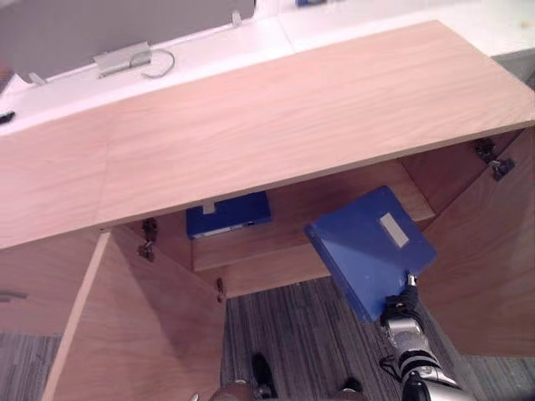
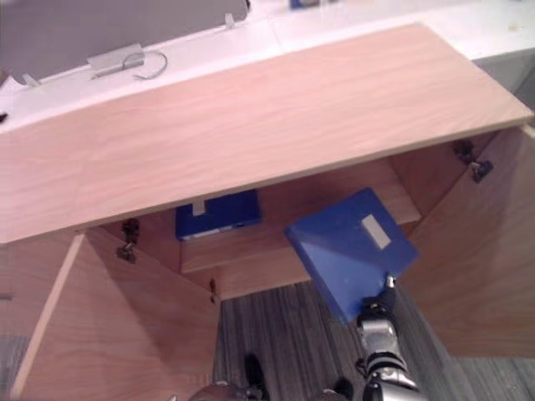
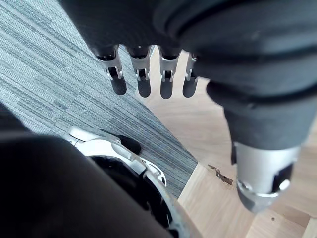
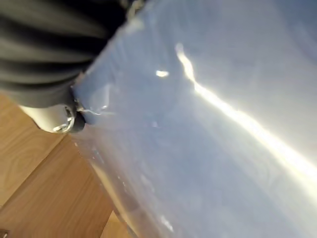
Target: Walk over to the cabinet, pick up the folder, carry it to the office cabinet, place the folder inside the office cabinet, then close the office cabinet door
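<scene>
1. Here, the right hand (image 1: pixel 403 322) grips the blue folder (image 1: pixel 368 251) by its near corner. A silver fingertip (image 1: pixel 410 281) lies on the folder's upper face at that edge, and the hand is closed on the folder.
2. The folder hangs in the air, tilted, in front of the open office cabinet (image 1: pixel 251 125). Its far end overlaps the front of the shelf (image 1: pixel 276 242) in the eye views, and a pale label (image 1: pixel 394 230) faces up.
3. In the right wrist view the folder's glossy blue face lies right against the hand, with light wood past it.
4. A second blue folder (image 1: pixel 227 215) lies flat on the shelf, toward the left and well apart from the held one.
5. Both cabinet doors stand open — the left door (image 1: pixel 142 326) swung out toward the robot and the right door (image 1: pixel 493 267) likewise, with a dark hinge (image 1: pixel 500 167) at its top.
6. The left hand (image 3: pixel 167 82) hangs low beside the cabinet's wood — its fingers (image 3: pixel 118 79) are straight and relaxed and hold nothing, above the grey striped carpet (image 1: pixel 292 334).
</scene>
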Tool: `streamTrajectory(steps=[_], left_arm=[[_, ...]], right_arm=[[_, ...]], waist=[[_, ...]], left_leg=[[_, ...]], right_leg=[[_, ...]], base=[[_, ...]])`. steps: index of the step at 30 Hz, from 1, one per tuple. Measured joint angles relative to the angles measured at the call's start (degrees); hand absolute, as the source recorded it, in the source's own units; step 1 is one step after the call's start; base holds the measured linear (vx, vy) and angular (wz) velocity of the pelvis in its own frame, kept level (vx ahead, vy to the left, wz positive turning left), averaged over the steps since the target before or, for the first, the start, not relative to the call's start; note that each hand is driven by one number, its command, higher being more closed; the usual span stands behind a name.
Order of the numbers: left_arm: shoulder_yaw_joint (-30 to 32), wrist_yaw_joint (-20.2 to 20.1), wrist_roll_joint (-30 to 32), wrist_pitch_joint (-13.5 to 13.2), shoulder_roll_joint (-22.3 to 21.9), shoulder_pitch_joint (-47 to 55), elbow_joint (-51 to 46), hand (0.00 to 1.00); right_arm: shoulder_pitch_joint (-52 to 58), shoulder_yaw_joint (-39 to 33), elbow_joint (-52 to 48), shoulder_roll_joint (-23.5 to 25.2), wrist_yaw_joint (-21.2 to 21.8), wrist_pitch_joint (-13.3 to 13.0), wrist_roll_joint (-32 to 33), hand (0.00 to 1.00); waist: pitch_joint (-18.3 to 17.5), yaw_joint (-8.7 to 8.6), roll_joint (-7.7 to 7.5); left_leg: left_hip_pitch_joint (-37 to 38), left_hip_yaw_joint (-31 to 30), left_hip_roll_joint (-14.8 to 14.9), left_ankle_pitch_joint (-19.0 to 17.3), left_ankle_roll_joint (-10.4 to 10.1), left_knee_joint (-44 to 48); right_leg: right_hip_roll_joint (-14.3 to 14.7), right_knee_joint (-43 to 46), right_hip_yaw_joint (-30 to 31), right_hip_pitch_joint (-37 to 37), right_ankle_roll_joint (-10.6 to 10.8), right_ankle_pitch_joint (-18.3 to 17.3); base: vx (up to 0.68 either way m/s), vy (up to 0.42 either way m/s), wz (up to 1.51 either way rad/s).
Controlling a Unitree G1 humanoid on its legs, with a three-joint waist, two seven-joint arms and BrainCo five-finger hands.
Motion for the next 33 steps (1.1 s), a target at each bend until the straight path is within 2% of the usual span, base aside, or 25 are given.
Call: streamTrajectory(steps=[3, 6, 7, 8, 9, 10, 11, 12, 13, 14, 18, 21, 25, 27, 30, 33], left_arm=[[-0.3, 0.0, 0.8, 0.0, 0.2, 0.5, 0.9, 0.00], [-1.7, 0.0, 0.9, 0.0, 0.7, 0.5, 0.9, 0.00], [-2.7, 0.0, 0.8, 0.0, 0.7, 0.3, 0.7, 0.00], [-2.9, 0.1, 0.7, 0.0, 0.9, 0.4, 0.8, 0.00], [-3.1, 0.1, 0.7, 0.0, 1.3, 0.4, 0.9, 0.00], [-3.4, 0.1, 0.7, 0.0, 2.1, 0.3, 0.7, 0.00], [-3.4, 0.2, 0.7, 0.1, 2.9, -0.3, -0.1, 0.00], [-3.6, 0.2, 0.7, 0.1, 2.5, -0.7, -0.7, 0.00], [-4.0, 0.2, -0.2, 0.1, 1.9, -1.2, -2.4, 0.00], [-4.0, 0.2, -0.9, -0.1, 2.0, -1.9, -3.6, 0.00], [-3.5, 0.2, -2.0, -0.2, 2.3, -2.3, -6.6, 0.00], [-3.3, 0.3, -3.0, -0.3, 2.3, -2.3, -7.9, 0.00], [-3.2, 0.2, -3.0, -0.3, 2.2, -2.2, -7.9, 0.00], [-3.6, 0.2, -3.1, -0.2, 2.2, -2.1, -7.8, 0.00], [-6.1, 0.2, -3.3, -0.2, 2.2, -2.1, -7.8, 0.00], [-10.4, 0.1, -4.4, -0.2, 2.3, -2.9, -6.1, 0.00]], right_arm=[[-1.0, 1.8, -1.3, 0.6, 0.1, 0.6, -0.2, 1.00], [-1.4, 2.5, -2.0, 0.4, 0.2, 0.7, -0.3, 1.00], [-3.1, 2.6, -2.5, 0.1, 0.2, 0.9, -0.3, 1.00], [-3.1, 2.6, -3.0, 0.0, 0.2, 0.8, -0.2, 1.00], [-3.1, 3.2, -3.7, 0.0, 0.2, 0.8, -0.2, 1.00], [-3.2, 4.6, -5.2, -0.3, 0.1, 0.5, -0.2, 1.00], [-4.7, 6.7, -7.6, -2.2, 0.2, 0.4, -0.3, 1.00], [-6.2, 7.5, -7.9, -3.7, 0.2, 0.4, -0.4, 1.00], [-9.7, 8.9, -8.3, -5.8, 0.1, 0.4, -0.8, 1.00], [-11.5, 9.2, -10.1, -6.7, 0.0, 0.4, -1.4, 1.00], [-13.6, 9.2, -16.5, -7.8, -0.1, 0.4, -2.7, 1.00], [-16.2, 9.1, -19.3, -11.3, -0.5, -0.7, -4.6, 1.00], [-20.9, 8.8, -19.6, -16.3, -1.5, -1.9, -6.3, 1.00], [-24.4, 8.8, -16.3, -18.8, -2.2, -2.0, -7.4, 1.00], [-31.5, 8.9, -7.6, -22.7, -3.9, -2.1, -7.2, 1.00], [-37.4, 9.1, 0.6, -27.6, -5.8, -2.1, -6.2, 1.00]], waist=[[-0.8, 0.08, 0.31], [-0.4, 0.12, 0.34], [2.9, -0.20, 0.98], [3.9, -0.16, 1.40], [4.4, -0.06, 1.36], [5.0, -0.20, 0.85], [6.0, -0.61, -0.01], [6.8, -0.53, 1.11], [9.0, -0.52, 3.17], [10.6, -0.79, 3.72], [13.1, -1.44, 3.64], [14.3, -1.84, 3.64], [15.3, -2.26, 3.74], [15.6, -2.31, 4.03], [16.1, -2.26, 5.38], [16.4, -1.25, 7.03]], left_leg=[[-0.2, 1.8, -0.4, -0.3, 1.1, 0.0], [-0.2, 2.0, -0.3, -1.3, 1.8, 1.3], [-0.4, 2.1, 1.6, -6.2, 2.8, 8.4], [-0.6, 2.1, 3.1, -8.2, 2.5, 12.1], [-1.9, 2.1, 4.1, -9.9, 1.9, 15.6], [-5.0, 1.9, 5.3, -13.2, 1.7, 22.3], [-10.0, 1.2, 6.5, -19.0, 1.6, 33.9], [-11.7, 1.2, 7.6, -21.1, 1.6, 37.9], [-14.2, 0.9, 9.4, -23.3, 1.5, 43.1], [-15.8, 0.7, 9.6, -24.0, 1.7, 45.4], [-19.9, -0.5, 9.7, -25.6, 1.8, 51.0], [-22.4, -1.3, 8.7, -27.2, 2.2, 55.4], [-27.7, -2.9, 8.3, -29.3, 2.8, 61.8], [-29.6, -3.0, 8.1, -29.8, 3.0, 63.8], [-33.0, -3.4, 8.1, -30.1, 3.6, 66.2], [-37.4, -3.5, 8.0, -30.4, 4.1, 68.8]], right_leg=[[-1.4, 2.9, -3.6, -2.3, -1.0, 1.1], [-2.4, 5.9, -4.0, -3.1, -1.3, 1.5], [-6.1, 19.2, -3.6, -7.1, -1.8, 1.0], [-5.8, 21.1, -2.9, -8.4, -2.6, -1.8], [-5.3, 21.1, -2.5, -9.0, -3.8, -2.9], [-5.3, 21.5, -2.5, -10.6, -4.8, -2.7], [-6.5, 24.4, -2.7, -13.8, -5.6, -4.4], [-7.0, 26.3, -2.6, -14.6, -4.0, -5.8], [-7.1, 29.6, -2.2, -16.4, -4.1, -7.1], [-8.1, 32.4, -1.8, -18.3, -4.2, -8.3], [-11.6, 39.8, -2.1, -21.5, -4.5, -12.0], [-15.6, 46.3, -2.1, -23.6, -4.4, -15.4], [-19.0, 53.1, -1.5, -27.8, -4.7, -18.3], [-20.1, 55.2, -0.9, -29.7, -4.9, -18.9], [-21.0, 57.1, -0.5, -32.4, -5.2, -19.1], [-22.0, 59.6, 0.9, -37.0, -5.2, -19.1]], base=[[0.03, 0.101, -0.24], [-0.01, 0.049, -0.08], [-0.07, -0.018, -0.12], [-0.11, -0.056, -0.08], [-0.10, -0.101, 0.12], [-0.11, -0.203, 0.27], [-0.10, -0.187, 0.20], [-0.11, -0.100, 0.04], [-0.10, 0.053, -0.04], [-0.10, 0.063, 0.05], [-0.06, -0.026, 0.29], [-0.04, -0.055, 0.37], [-0.05, -0.043, 0.26], [-0.04, -0.014, 0.14], [-0.05, 0.004, 0.14], [-0.05, 0.012, 0.09]])
